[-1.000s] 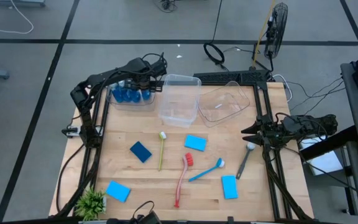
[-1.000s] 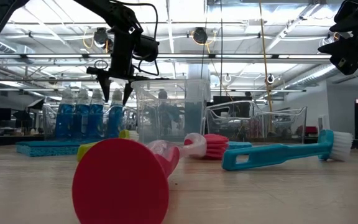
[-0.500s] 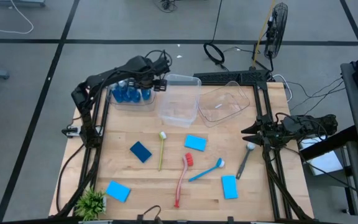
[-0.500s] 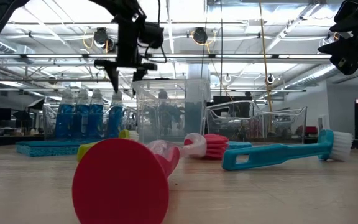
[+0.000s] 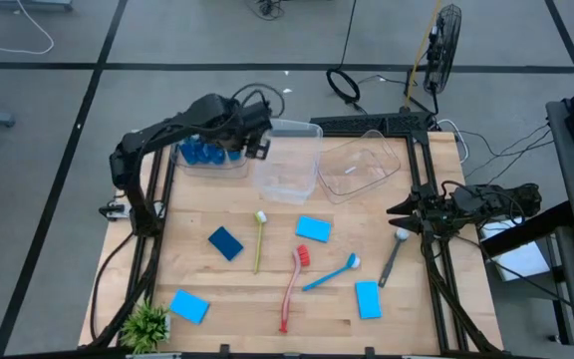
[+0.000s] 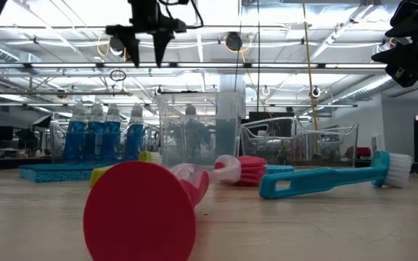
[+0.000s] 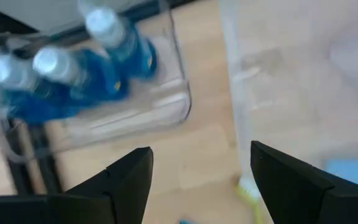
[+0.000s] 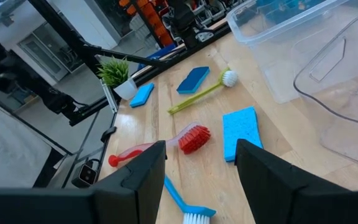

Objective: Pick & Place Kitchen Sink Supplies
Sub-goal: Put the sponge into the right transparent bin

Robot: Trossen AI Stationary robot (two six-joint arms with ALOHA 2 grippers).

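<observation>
Up High, Both Claws Hold Nothing

Now the left claw [image 6: 142,45] hangs high with its two fingers wide apart and nothing between them. Just below and beside it, the small clear bottles of blue liquid [image 5: 207,151] stand together in a shallow clear plastic tray [image 7: 135,112]. The tall clear plastic tub [image 5: 289,160] is on its other side. The right claw [image 5: 399,211] waits open and bare, near the grey long-handled dish brush [image 5: 394,254].

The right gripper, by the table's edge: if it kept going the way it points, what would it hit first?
Probably nothing close by: it points nearly level and would pass over the light blue sponge, which lies between the open right gripper's fingers in its wrist view, though depth is unclear.
</observation>
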